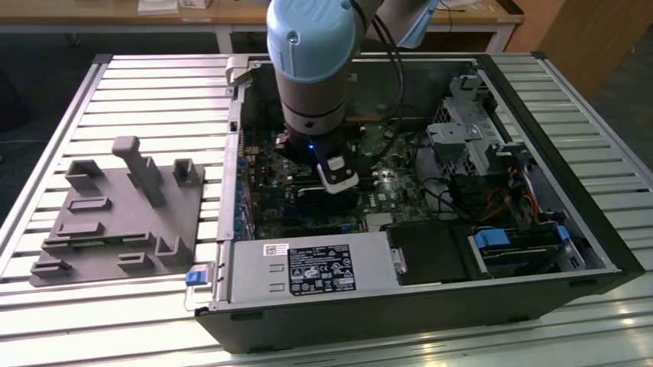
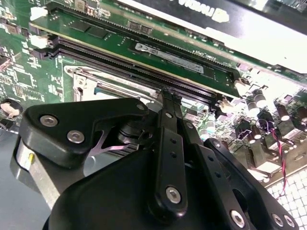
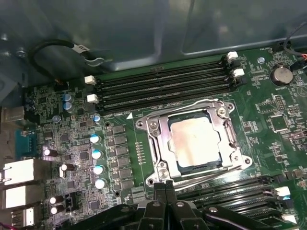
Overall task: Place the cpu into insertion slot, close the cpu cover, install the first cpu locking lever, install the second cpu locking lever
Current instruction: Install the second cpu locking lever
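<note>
The cpu (image 3: 195,143), a pale matte-silver square, is sitting in the insertion slot (image 3: 229,125) with the shiny stamped-steel cpu cover (image 3: 163,143) lying closed around it. The black gripper (image 3: 165,184) is hovering at the cover's edge, its fingers (image 2: 169,103) pressing together, clenched on nothing. No lettering is reading clearly here.

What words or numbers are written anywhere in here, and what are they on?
Nothing here can be read for sure.
White sticker on the grey metal power-supply box: print too small.
Sticker on the green memory stick: blurred.
White letters on the black card: cut off, unreadable.
White tag on the black cable: too small.
</note>
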Robot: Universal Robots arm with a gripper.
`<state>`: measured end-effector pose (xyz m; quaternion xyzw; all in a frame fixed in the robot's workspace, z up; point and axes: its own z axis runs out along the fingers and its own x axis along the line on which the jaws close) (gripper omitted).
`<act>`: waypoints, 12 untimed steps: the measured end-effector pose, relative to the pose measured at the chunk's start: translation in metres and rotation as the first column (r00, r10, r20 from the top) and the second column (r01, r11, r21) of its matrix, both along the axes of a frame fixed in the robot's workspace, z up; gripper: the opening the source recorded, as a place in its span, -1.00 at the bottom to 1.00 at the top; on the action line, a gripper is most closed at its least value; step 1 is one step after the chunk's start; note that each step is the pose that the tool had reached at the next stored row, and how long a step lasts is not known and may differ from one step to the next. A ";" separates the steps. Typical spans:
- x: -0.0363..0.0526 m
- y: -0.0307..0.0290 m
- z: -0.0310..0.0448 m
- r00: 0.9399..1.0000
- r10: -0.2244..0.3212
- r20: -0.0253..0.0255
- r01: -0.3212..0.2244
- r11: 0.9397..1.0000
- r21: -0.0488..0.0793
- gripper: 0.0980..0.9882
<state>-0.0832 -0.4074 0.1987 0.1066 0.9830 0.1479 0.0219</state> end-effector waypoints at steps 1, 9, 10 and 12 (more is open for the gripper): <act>-0.0003 0.0000 -0.0005 1.000 0.000 0.000 0.000 1.000 0.002 -0.98; -0.0028 0.0000 -0.0032 1.000 0.000 0.000 0.000 0.999 0.034 -0.98; -0.0029 0.0000 -0.0036 1.000 0.000 0.000 0.000 0.999 0.039 -0.98; -0.0030 0.0000 -0.0049 1.000 0.000 0.000 0.000 0.999 0.044 -0.98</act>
